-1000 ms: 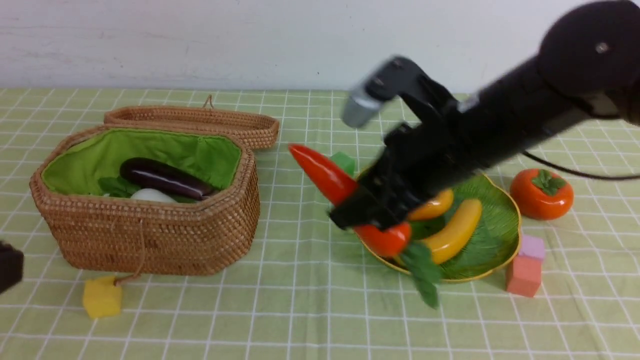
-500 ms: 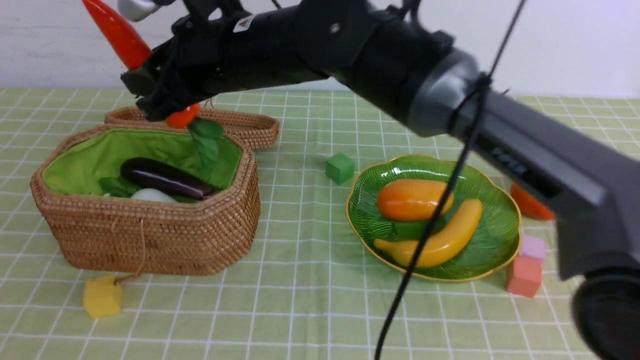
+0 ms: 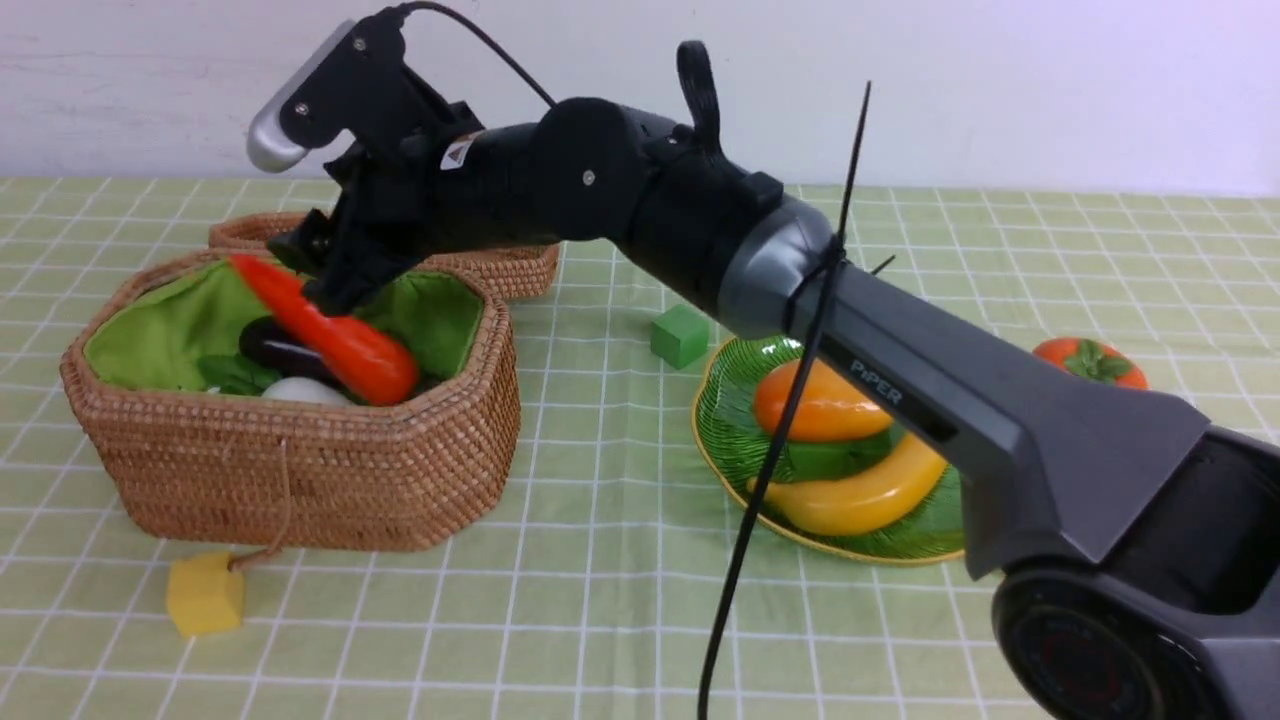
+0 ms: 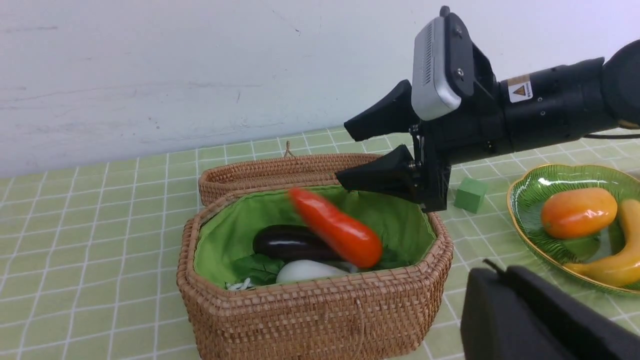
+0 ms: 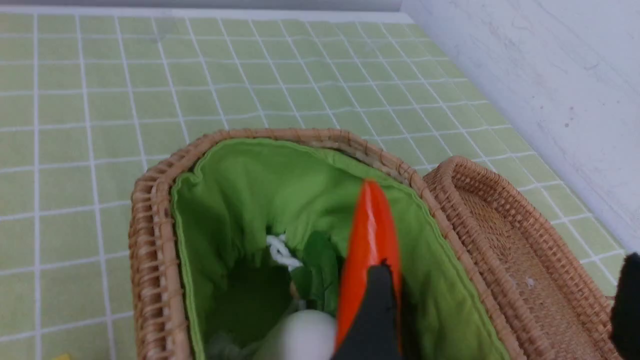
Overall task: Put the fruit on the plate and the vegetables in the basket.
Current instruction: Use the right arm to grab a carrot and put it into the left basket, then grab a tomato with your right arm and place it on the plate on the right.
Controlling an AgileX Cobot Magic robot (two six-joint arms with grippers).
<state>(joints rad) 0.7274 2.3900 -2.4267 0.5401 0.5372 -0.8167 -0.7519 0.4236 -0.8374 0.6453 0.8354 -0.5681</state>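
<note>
Green checked cloth (image 3: 600, 600) covers the whole table in front of a plain white wall. Your right arm (image 3: 900, 390) stretches across it to the open wicker basket (image 3: 300, 480), whose lid (image 3: 500, 265) lies just behind. The right gripper (image 4: 350, 155) hangs over the lining with its jaws wide apart and nothing between them. The left gripper (image 4: 492, 280) shows only as a dark block in its own wrist view, and it is clenched on nothing.

The carrot (image 3: 330, 330) is inside the basket, slanted across the eggplant (image 3: 270, 350) and the radish (image 3: 300, 392). It blurs in the left wrist view, so you may judge it not yet settled. That puts all three vegetables in place.

On the leaf-shaped plate (image 3: 720, 445) lie the banana (image 3: 850, 500) and the mango (image 3: 815, 405). The persimmon (image 3: 1090, 362) sits on the cloth beyond the plate, partly hidden behind your arm, and looks to be the last piece.

Expect it to be light, hard and slippery. It is glossy and round, so it will likely squirt out of a shallow pinch. Take it across its widest middle, below the green calyx, and close squarely.

A green cube (image 3: 680, 335) and a yellow cube (image 3: 205, 595) need no handling.
</note>
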